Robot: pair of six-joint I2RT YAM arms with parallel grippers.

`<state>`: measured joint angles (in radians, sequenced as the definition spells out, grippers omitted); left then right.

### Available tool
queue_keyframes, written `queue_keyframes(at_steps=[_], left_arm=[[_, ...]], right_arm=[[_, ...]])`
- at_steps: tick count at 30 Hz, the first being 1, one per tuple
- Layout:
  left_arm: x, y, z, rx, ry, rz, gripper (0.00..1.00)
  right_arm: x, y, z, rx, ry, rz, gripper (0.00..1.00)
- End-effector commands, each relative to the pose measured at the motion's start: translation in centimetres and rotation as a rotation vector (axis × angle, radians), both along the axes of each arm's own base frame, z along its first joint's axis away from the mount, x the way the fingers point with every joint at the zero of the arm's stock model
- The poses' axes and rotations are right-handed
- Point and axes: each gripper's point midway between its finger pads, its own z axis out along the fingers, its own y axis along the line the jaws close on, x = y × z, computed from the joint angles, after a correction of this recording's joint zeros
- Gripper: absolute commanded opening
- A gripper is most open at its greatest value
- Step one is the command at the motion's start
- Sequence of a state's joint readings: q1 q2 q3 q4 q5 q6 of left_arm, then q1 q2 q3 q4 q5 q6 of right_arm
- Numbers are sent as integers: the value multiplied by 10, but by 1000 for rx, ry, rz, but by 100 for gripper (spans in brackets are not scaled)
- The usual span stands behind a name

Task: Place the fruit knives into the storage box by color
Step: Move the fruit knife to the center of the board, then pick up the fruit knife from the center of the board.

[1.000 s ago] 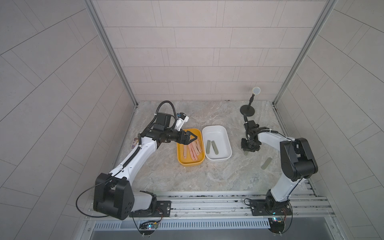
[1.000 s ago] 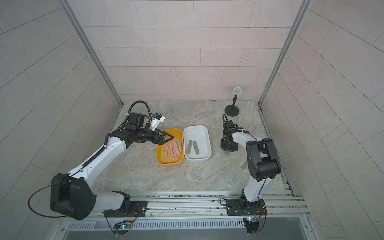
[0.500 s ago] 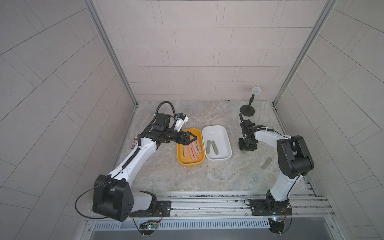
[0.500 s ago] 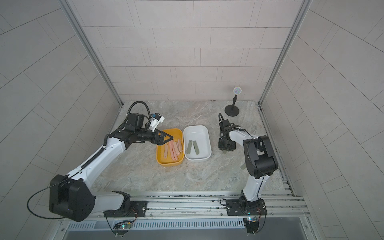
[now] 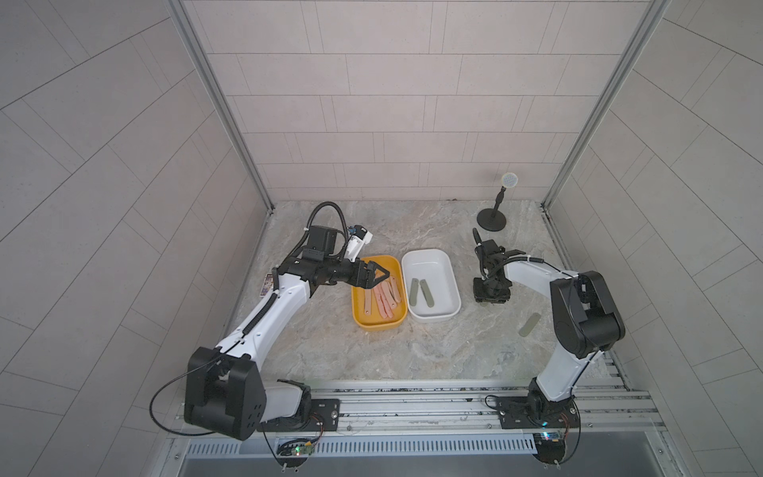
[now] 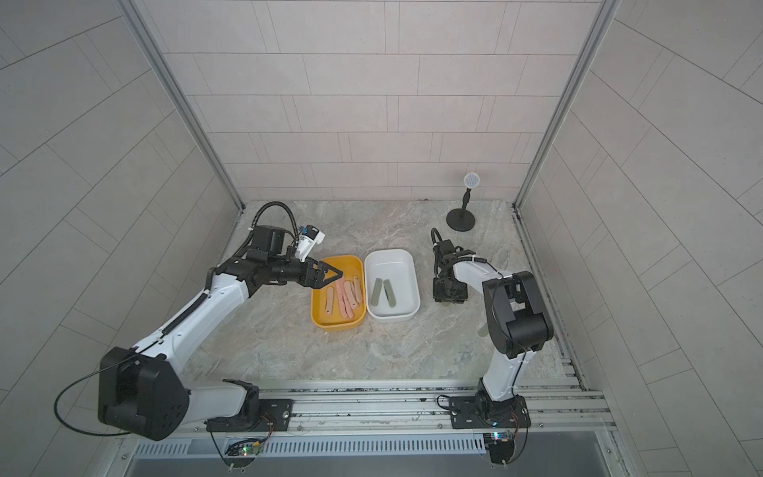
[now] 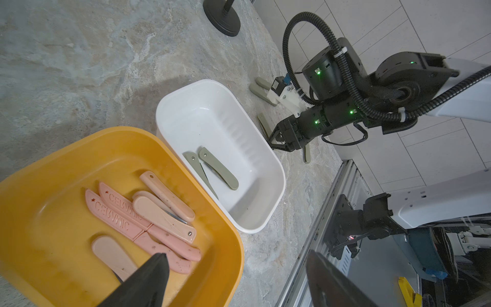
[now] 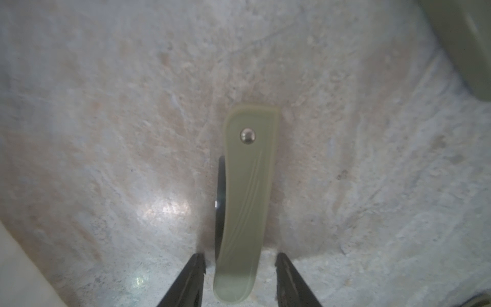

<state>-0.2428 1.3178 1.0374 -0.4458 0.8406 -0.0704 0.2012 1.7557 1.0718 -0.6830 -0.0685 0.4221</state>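
In a top view the left gripper (image 5: pixel 383 276) hovers spread over the yellow tub (image 5: pixel 377 329). Left wrist: pink knives (image 7: pixel 148 220) lie beneath its fingers (image 7: pixel 148 281), already sorted. Right wrist: the right gripper (image 8: pixel 240 261) sets spread fingers either side of a green knife (image 8: pixel 247 199) on the table (image 8: pixel 106 106), seemingly aligned to pinch it.

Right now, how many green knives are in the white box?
2. Both lie flat in the white box: one green knife nearer the yellow box, the other just beside it. None seems hidden.
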Motion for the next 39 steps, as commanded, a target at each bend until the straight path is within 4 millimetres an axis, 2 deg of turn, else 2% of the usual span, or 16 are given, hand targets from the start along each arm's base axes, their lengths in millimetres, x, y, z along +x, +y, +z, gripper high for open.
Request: queue_keyframes(at_steps=[1,8,19,23,39], left_arm=[[-3,2,5,-3,-33,-10,88],[-3,2,5,-3,-33,-7,88],[-3,2,5,-5,-30,-7,88],[-2,3,5,-6,-31,-6,88],[-2,4,5,-5,-32,-3,88]], right_arm=[[-7,0,-2,5,19,3,47],[-9,1,-12,41,32,-15,46],[-14,-2,-16,56,43,-23,30],[-13,-2,-13,54,35,-22,26],[-4,8,20,51,-15,13,24]])
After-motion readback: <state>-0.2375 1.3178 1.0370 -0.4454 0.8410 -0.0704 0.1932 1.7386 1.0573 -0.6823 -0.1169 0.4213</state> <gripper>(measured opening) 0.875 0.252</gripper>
